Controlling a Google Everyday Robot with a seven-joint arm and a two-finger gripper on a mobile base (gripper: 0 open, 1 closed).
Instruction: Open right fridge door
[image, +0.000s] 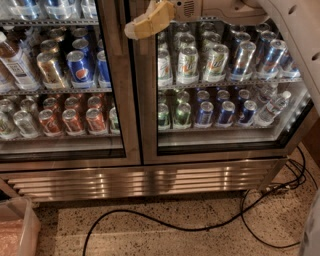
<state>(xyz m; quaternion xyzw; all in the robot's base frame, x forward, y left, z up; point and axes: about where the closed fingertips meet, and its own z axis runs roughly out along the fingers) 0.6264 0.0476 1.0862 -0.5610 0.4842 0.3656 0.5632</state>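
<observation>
So the fridge is filling most of the shot, and the right fridge door is sitting fully closed, its steel frame lying flush beside the left door along the middle seam. The gripper is hanging right up at the top edge of the view. It's a tan, padded-looking thing lying across the left upright of the right door's frame, just about over that seam. I honestly can't tell whether it's clamped onto anything or loose, or even whether it's touching the frame. The white arm is coming in from the top right corner and crossing in front of the glass.

Behind the right pane, green-and-white cans are standing on the upper wire shelf, with blue cans on the shelf below. A clear bottle is leaning at that lower shelf's right end. Through the left door a Pepsi can is showing, with red cans on the shelf under it.

Along the fridge's bottom edge, the slatted grille is catching some light. On the speckled floor, a black cable is looping from the fridge's right foot towards the bottom edge. A clear plastic bin is sitting in the bottom left corner.
</observation>
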